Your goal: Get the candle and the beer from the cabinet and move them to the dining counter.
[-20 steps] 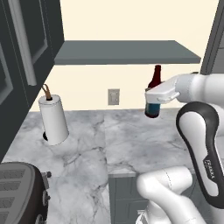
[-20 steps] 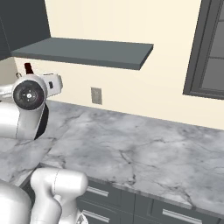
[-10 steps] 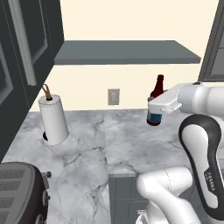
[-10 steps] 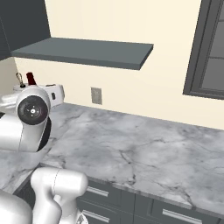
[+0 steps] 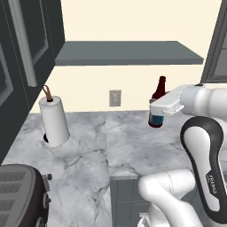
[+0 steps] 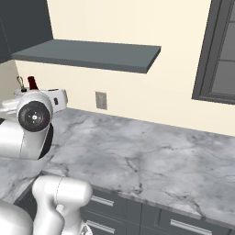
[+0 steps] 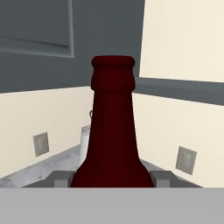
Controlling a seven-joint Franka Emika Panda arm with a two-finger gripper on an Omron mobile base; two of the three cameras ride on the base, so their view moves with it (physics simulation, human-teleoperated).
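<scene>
The gripper (image 5: 156,116) grasps the beer (image 5: 157,106) upright, lifted above the marble counter (image 5: 102,146), right of the paper-towel roll (image 5: 54,122), below the cabinet (image 5: 128,53).

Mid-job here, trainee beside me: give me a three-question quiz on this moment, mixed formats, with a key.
1. True or false: the beer stands upright on the shelf.
2. What does the claw hold? A) the paper-towel roll B) the beer C) nothing
3. Fill in: the paper-towel roll stands on the marble ____, left of the wall outlet.

Key: 1 false, it is held upright below the shelf, above the marble; 2 B; 3 counter.
</scene>
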